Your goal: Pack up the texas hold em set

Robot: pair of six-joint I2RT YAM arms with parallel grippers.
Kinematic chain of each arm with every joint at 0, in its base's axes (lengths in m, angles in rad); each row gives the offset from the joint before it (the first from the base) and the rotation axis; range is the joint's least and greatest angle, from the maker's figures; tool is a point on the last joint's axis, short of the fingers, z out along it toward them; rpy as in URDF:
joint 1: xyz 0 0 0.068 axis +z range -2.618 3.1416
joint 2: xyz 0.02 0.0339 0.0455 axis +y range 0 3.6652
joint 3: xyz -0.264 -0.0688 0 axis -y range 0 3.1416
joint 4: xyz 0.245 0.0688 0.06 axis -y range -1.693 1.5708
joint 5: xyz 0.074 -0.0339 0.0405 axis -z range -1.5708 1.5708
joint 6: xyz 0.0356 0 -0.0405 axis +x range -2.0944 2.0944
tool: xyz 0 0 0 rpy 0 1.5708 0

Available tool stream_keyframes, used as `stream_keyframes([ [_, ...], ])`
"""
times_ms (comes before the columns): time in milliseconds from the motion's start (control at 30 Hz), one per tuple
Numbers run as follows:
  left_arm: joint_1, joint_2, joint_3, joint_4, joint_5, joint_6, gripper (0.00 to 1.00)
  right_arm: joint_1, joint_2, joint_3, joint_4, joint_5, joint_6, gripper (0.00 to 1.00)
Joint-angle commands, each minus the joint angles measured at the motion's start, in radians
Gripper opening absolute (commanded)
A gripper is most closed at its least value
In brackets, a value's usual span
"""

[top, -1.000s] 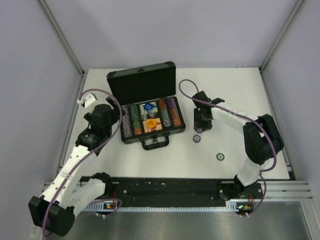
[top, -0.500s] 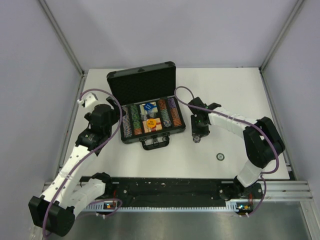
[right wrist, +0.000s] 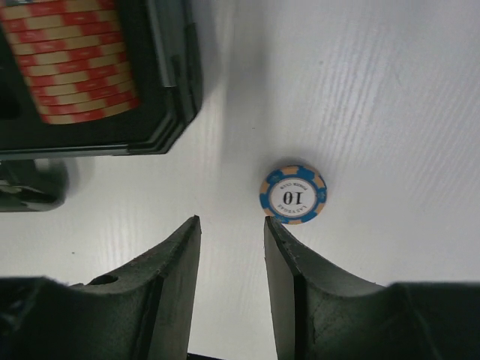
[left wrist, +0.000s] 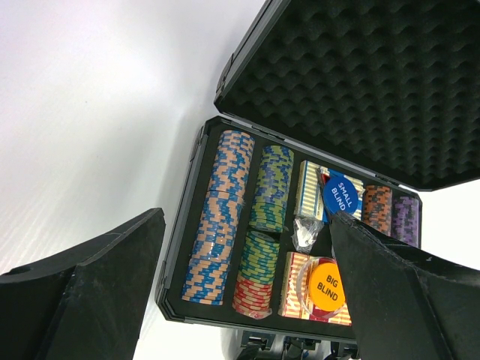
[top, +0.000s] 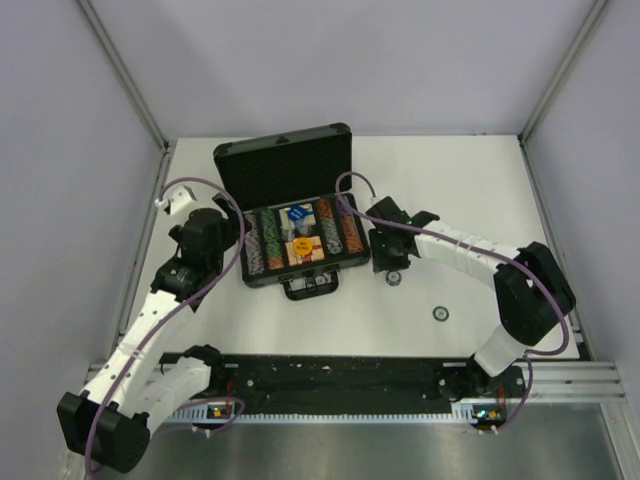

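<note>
One black briefcase (top: 296, 222) sits open on the white bench (top: 480, 190), left of centre and toward the far side. Its foam-lined lid (top: 285, 165) stands up along the far edge and its handle (top: 311, 287) is on the near side. Inside I can see multicoloured chip rows (left wrist: 221, 217) and card decks (left wrist: 307, 187) in the middle compartments. A blue disc (left wrist: 343, 195) marked SMALL BLIND and an orange disc (left wrist: 326, 283) marked BIG BLIND lie on top of the decks. Just right of the case's near right corner, a loose blue-and-tan chip (right wrist: 293, 194) marked 10 lies flat on the bench, not touching the case. A second small dark chip (top: 440, 313) lies farther right and nearer, well apart from the first. My right jaws hang over the bench beside the case, partly parted with nothing between them, and the 10 chip is just beyond their tips. My left jaws are spread wide and empty, hovering at the case's left side and looking down into it.
</note>
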Motion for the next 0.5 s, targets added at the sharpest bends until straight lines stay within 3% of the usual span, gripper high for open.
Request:
stream_keyframes([
  [0, 0.005, -0.009, 0.008, -0.002, 0.007, -0.009, 0.97, 0.04, -0.069, -0.017, 0.105, -0.014, -0.041, 0.4],
  [300, 0.006, -0.048, -0.03, -0.068, -0.004, -0.012, 0.97, 0.109, -0.088, -0.072, 0.235, -0.049, -0.103, 0.48],
  [467, 0.009, -0.071, -0.071, -0.095, 0.07, -0.009, 0.98, 0.12, -0.089, -0.107, 0.337, -0.072, -0.12, 0.49],
])
